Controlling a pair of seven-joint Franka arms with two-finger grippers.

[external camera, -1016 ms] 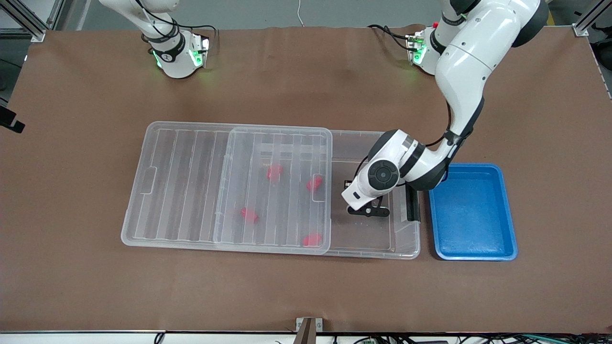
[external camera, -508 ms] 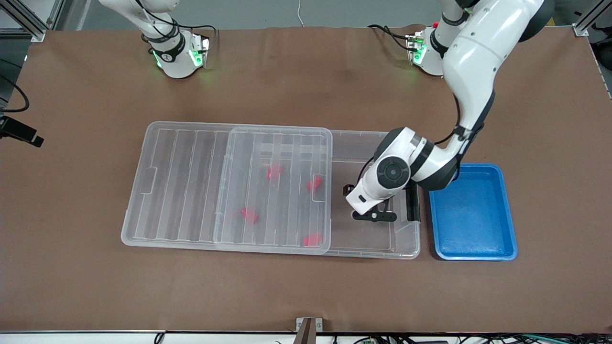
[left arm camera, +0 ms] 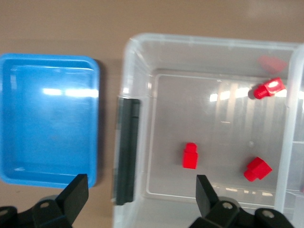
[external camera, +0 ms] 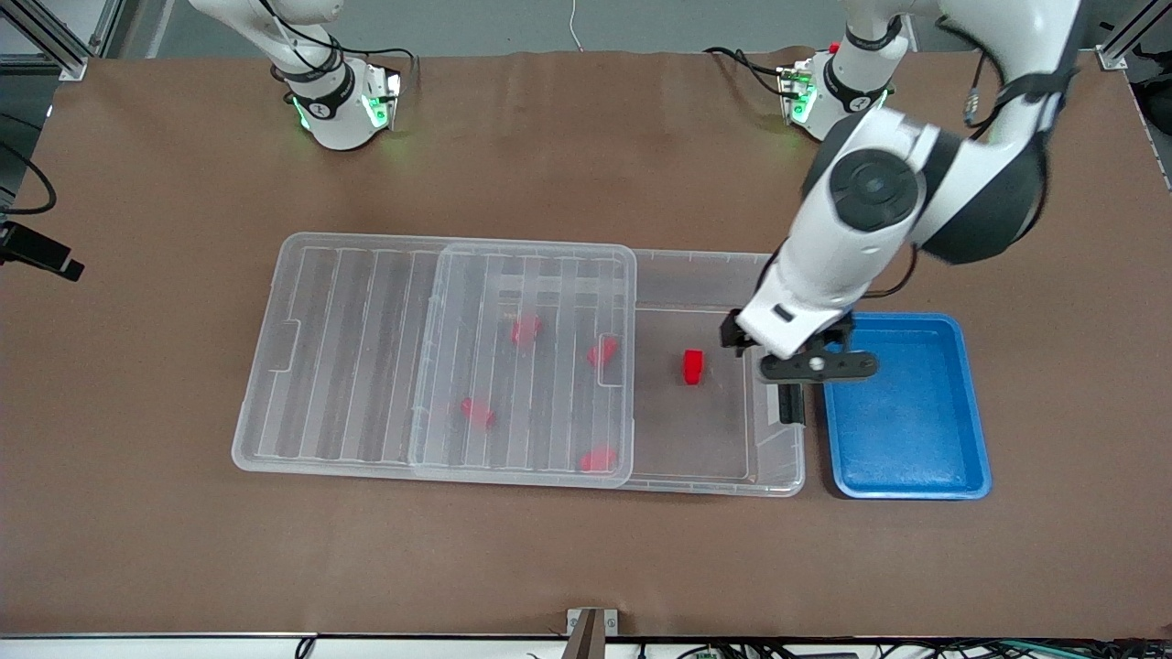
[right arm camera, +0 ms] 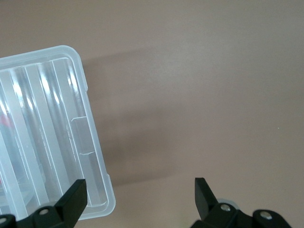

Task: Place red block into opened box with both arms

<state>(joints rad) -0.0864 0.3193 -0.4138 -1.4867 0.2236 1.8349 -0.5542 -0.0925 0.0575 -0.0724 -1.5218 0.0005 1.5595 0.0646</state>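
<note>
A red block lies on the floor of the clear box, in the part that the lid leaves uncovered. My left gripper hangs open and empty over the box's end wall with the black clip. The ribbed lid is slid toward the right arm's end of the table, and several more red blocks show through it. My right gripper is open over bare table beside the lid's corner. It just shows at the left edge of the front view.
A blue tray stands beside the box's clip end, toward the left arm's end of the table. Both arm bases stand at the table's edge farthest from the front camera. Brown table surface surrounds the box.
The left gripper opened and let go of the red block, which now lies in the box. The left arm then rose and swung toward the blue tray.
</note>
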